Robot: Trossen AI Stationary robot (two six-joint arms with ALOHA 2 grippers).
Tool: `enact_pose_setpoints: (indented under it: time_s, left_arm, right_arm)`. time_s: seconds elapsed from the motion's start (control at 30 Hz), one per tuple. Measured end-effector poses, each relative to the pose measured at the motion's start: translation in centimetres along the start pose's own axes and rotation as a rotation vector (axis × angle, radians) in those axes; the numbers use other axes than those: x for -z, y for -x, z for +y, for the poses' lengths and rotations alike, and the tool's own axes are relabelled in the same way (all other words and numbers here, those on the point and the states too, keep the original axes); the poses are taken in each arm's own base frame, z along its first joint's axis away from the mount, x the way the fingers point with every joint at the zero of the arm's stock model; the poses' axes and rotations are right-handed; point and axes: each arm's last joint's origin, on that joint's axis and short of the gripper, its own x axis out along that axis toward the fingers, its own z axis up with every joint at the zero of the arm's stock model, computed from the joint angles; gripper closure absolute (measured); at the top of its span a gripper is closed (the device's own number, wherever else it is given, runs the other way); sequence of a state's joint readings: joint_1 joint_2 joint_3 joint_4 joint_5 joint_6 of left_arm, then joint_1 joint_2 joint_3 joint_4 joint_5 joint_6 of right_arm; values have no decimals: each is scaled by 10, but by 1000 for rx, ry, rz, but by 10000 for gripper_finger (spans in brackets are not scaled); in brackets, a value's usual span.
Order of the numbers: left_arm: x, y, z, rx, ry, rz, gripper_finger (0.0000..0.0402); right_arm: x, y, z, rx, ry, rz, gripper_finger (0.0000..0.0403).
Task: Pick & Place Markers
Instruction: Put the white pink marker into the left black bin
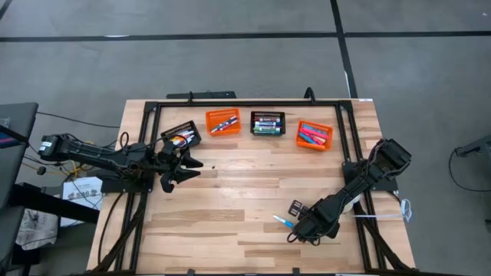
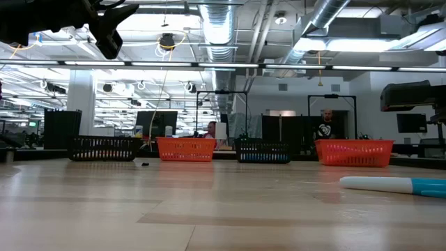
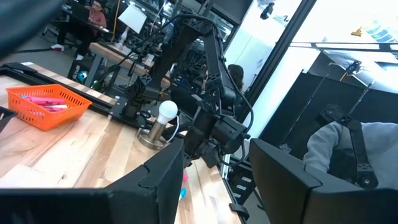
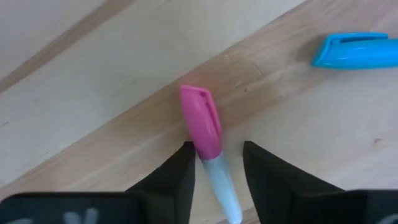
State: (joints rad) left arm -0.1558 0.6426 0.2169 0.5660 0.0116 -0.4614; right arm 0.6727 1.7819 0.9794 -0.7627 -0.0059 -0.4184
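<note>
Down at about five o'clock on the table (image 1: 230,230), I have the right gripper (image 4: 216,163) lowered over a pink-capped marker (image 4: 202,121). Its white barrel runs between the two fingers (image 4: 177,174), which stand narrow with a slim gap on each side; I cannot tell whether they touch it. A blue-capped marker (image 1: 282,221) lies on the wood just beside, toward nine o'clock of that gripper. Across the twelve o'clock edge I see four baskets in a row: a black basket (image 1: 181,136), an orange basket (image 1: 223,121), a second black basket (image 1: 268,123) and a second orange basket (image 1: 314,135), each with markers lying in it. At nine o'clock the left gripper (image 1: 184,167) hovers beside the first black basket, fingers partly apart, holding nothing I can see.
</note>
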Motion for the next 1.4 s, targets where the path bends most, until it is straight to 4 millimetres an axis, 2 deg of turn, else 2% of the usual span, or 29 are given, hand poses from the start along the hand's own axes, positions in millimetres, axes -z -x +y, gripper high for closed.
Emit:
enact_pose_setpoints:
  time_s: [0.5,0.77,1.03,1.23,1.4]
  left_arm:
    - [0,0,0,2,0,-4,221]
    - [0,0,0,1,0,-4,221]
    - [0,0,0,2,0,-4,221]
    - [-1,0,0,5,-1,-10,221]
    - [-2,0,-1,8,-1,-17,221]
  right_arm:
    - [4,0,-1,-10,-8,32,370]
    - [11,4,1,-23,-54,72,362]
    - [35,38,-2,-19,-179,82,375]
    - [51,71,-16,45,-385,-90,364]
    - [58,108,-41,137,-563,-335,371]
